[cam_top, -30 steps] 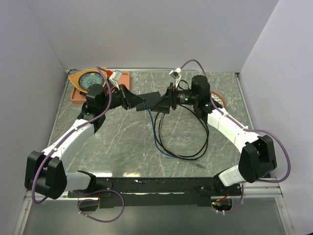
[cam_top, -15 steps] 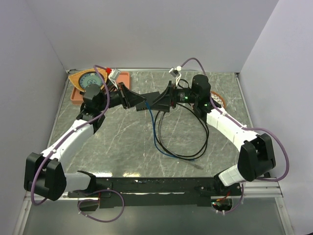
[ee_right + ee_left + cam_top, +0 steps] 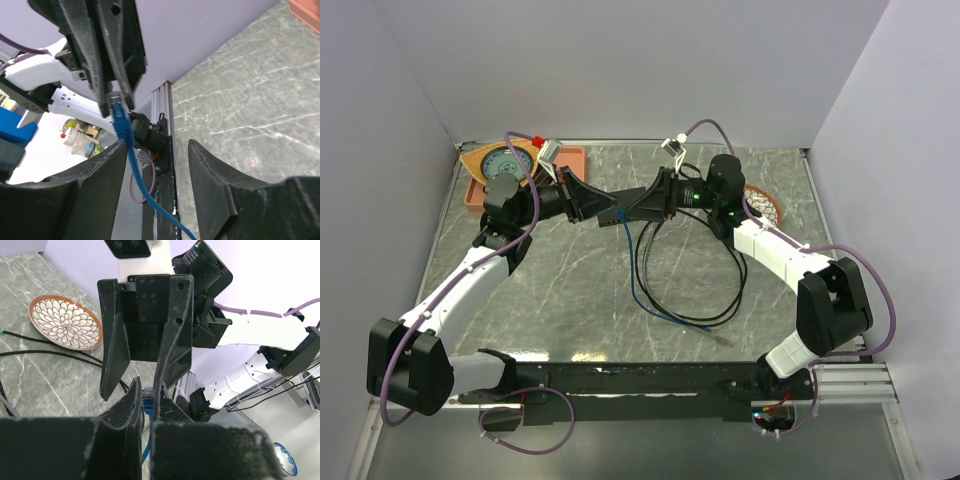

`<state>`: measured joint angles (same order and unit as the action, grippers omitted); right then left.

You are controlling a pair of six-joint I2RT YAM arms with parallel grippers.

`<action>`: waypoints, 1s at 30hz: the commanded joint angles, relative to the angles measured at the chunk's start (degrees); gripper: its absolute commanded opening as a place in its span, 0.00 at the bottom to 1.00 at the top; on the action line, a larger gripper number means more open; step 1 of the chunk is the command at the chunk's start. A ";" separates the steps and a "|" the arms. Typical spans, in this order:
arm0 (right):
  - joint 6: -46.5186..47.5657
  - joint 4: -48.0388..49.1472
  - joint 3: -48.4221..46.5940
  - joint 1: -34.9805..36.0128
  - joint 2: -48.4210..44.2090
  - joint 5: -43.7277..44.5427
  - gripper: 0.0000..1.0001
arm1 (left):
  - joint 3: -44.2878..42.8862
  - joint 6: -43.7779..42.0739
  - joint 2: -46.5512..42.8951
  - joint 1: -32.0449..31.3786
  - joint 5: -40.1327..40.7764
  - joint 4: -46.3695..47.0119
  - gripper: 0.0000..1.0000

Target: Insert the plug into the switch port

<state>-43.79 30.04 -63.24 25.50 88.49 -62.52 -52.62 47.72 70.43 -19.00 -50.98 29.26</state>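
Note:
My left gripper (image 3: 147, 385) is shut on the blue plug (image 3: 147, 395), whose cable end sticks out past its fingertips. The blue cable (image 3: 632, 265) hangs from the plug to the table. The two grippers meet nose to nose above the middle of the table, the left gripper (image 3: 608, 212) facing the right gripper (image 3: 632, 212). My right gripper (image 3: 157, 145) is open. Its fingers (image 3: 172, 335) stand either side of the plug (image 3: 118, 116), and the cable runs close along one of them. No switch port shows in any view.
A black cable (image 3: 720, 290) loops on the marble table under the grippers. A brown-rimmed patterned plate (image 3: 765, 205) lies at the right rear. An orange tray (image 3: 480, 190) with a blue patterned dish (image 3: 505, 162) sits at the left rear corner.
The right gripper has moved left toward the left gripper and its jaws have narrowed around the plug end. The left gripper has kept its hold on the plug.

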 commanded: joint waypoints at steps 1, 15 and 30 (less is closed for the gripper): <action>-1.39 5.47 -0.48 0.78 -0.42 -1.55 0.59 | -1.17 -0.26 -1.26 -0.16 0.09 1.68 0.01; -1.12 4.15 -0.21 3.24 -0.86 -1.82 0.44 | -1.26 -0.35 -0.21 -0.16 0.80 1.15 0.01; -3.67 4.68 -0.04 3.16 -2.00 0.56 0.27 | -0.55 -1.41 -1.09 -0.16 1.23 -0.43 0.01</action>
<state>-47.22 32.60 -62.94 28.42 88.49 -63.00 -52.62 47.24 70.43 -19.00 -49.69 27.83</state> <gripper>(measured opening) 0.281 0.069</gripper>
